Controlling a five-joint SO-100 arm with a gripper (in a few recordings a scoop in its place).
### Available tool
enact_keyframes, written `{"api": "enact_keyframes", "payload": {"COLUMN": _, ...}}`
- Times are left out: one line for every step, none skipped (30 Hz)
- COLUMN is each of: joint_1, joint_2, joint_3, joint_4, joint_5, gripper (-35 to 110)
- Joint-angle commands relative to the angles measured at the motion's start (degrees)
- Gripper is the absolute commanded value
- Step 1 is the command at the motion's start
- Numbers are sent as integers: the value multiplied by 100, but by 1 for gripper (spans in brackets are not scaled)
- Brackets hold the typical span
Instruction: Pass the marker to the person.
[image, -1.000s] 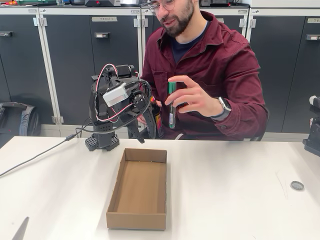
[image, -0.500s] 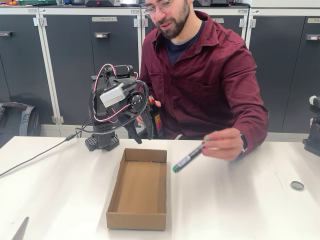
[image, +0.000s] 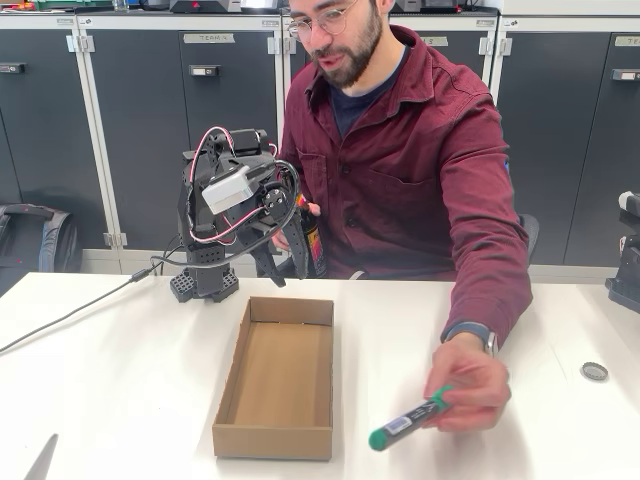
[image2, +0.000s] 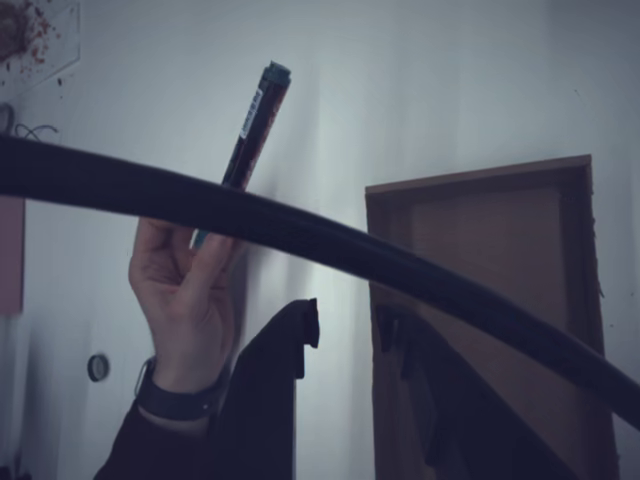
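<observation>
The marker (image: 408, 420) is held in the person's hand (image: 465, 390), low over the white table (image: 120, 360) just right of the cardboard box (image: 277, 375), tilted with 1 green end toward the camera. The box is seen open-topped, with nothing in it. In the wrist view the marker (image2: 252, 120) and the hand (image2: 185, 300) are seen beside the box (image2: 490, 280), crossed by a black cable (image2: 330, 245). The gripper (image2: 345, 330) is seen with its 2 fingers parted, holding nothing. In the fixed view the arm (image: 235, 210) is folded back by the person (image: 410, 170).

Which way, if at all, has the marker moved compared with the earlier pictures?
Yes. The marker, in the person's hand, has come down and forward, from in front of the person's chest to beside the cardboard box's near right corner.
</observation>
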Motion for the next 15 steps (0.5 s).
{"api": "enact_keyframes", "payload": {"joint_1": 53, "joint_2": 211, "joint_3": -264, "joint_4": 0, "joint_5": 26, "gripper": 11}}
{"api": "enact_keyframes", "payload": {"joint_1": 62, "joint_2": 211, "joint_3": -255, "joint_4": 0, "joint_5": 18, "gripper": 11}}
{"api": "enact_keyframes", "payload": {"joint_1": 70, "joint_2": 211, "joint_3": -255, "joint_4": 0, "joint_5": 18, "gripper": 11}}
{"api": "enact_keyframes", "payload": {"joint_1": 70, "joint_2": 211, "joint_3": -255, "joint_4": -9, "joint_5": 18, "gripper": 11}}
{"api": "enact_keyframes", "payload": {"joint_1": 79, "joint_2": 211, "joint_3": -255, "joint_4": -9, "joint_5": 18, "gripper": 11}}
{"api": "enact_keyframes", "payload": {"joint_1": 79, "joint_2": 211, "joint_3": -255, "joint_4": -9, "joint_5": 18, "gripper": 11}}
{"api": "enact_keyframes", "payload": {"joint_1": 79, "joint_2": 211, "joint_3": -255, "joint_4": -9, "joint_5": 18, "gripper": 11}}
{"api": "enact_keyframes", "payload": {"joint_1": 79, "joint_2": 211, "joint_3": -255, "joint_4": -9, "joint_5": 18, "gripper": 11}}
{"api": "enact_keyframes", "payload": {"joint_1": 79, "joint_2": 211, "joint_3": -237, "joint_4": -9, "joint_5": 18, "gripper": 11}}
{"api": "enact_keyframes", "payload": {"joint_1": 79, "joint_2": 211, "joint_3": -237, "joint_4": -18, "joint_5": 18, "gripper": 11}}
{"api": "enact_keyframes", "payload": {"joint_1": 79, "joint_2": 211, "joint_3": -237, "joint_4": -18, "joint_5": 18, "gripper": 11}}
{"api": "enact_keyframes", "payload": {"joint_1": 79, "joint_2": 211, "joint_3": -237, "joint_4": -26, "joint_5": 18, "gripper": 11}}
{"api": "enact_keyframes", "payload": {"joint_1": 79, "joint_2": 211, "joint_3": -237, "joint_4": -26, "joint_5": 18, "gripper": 11}}
{"api": "enact_keyframes", "payload": {"joint_1": 70, "joint_2": 211, "joint_3": -229, "joint_4": -35, "joint_5": 9, "gripper": 11}}
{"api": "enact_keyframes", "payload": {"joint_1": 70, "joint_2": 211, "joint_3": -229, "joint_4": -44, "joint_5": 9, "gripper": 11}}
